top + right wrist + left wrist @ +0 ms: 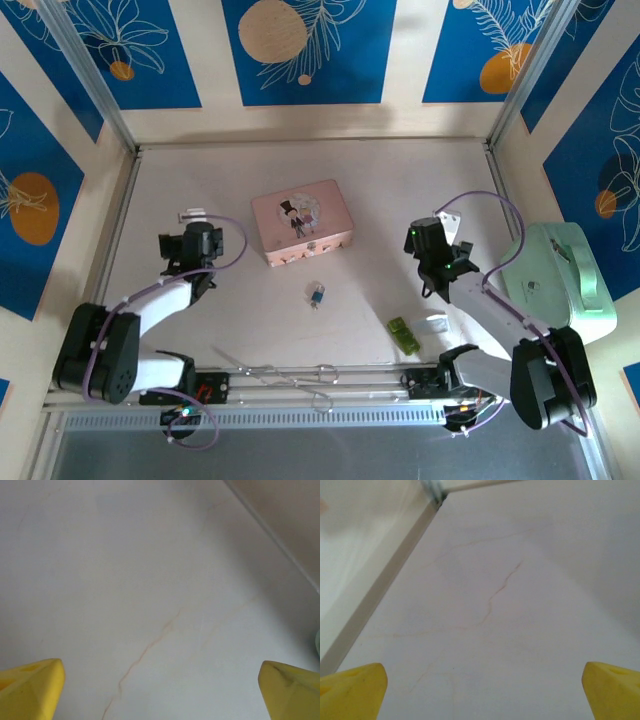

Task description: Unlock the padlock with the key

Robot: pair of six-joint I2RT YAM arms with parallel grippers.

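The padlock, tiny, blue and dark with a small silvery part, lies on the pale table just in front of the pink picture box. I cannot make out the key as a separate thing. My left gripper hovers well to the left of the padlock. In the left wrist view it is open, its yellow fingertips wide apart over bare table. My right gripper hovers well to the right of the padlock. It is open too, and between its yellow fingertips lies bare table.
A small green block and a small white piece lie at the front right. A mint-green case stands at the right edge. Metal frame posts line the table's sides.
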